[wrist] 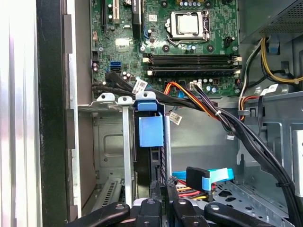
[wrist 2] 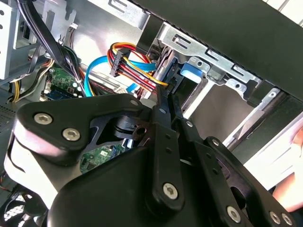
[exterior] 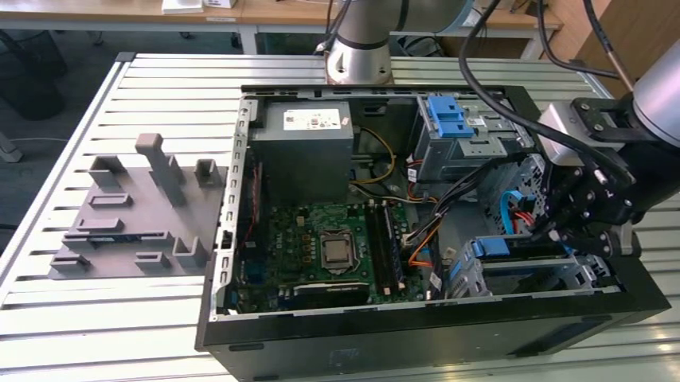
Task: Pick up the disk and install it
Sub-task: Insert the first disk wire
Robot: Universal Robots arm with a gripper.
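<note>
Open computer case [exterior: 228, 239], tool [wrist: 161, 189] at disk [wrist: 150, 130]

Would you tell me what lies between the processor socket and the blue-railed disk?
In the first wrist view, memory slots and a bundle of cables lie between the processor socket and the disk.

You won't find any print here that can actually be read. In the exterior view the white sticker [exterior: 311, 121] on top of the grey power supply box [exterior: 308, 151] carries only dark, unresolvable marks. In the first wrist view, the small white tags [wrist: 140, 86] on the black cables [wrist: 246, 137] and the markings on the green motherboard [wrist: 189, 42] are likewise too fine for you to make out.
</note>
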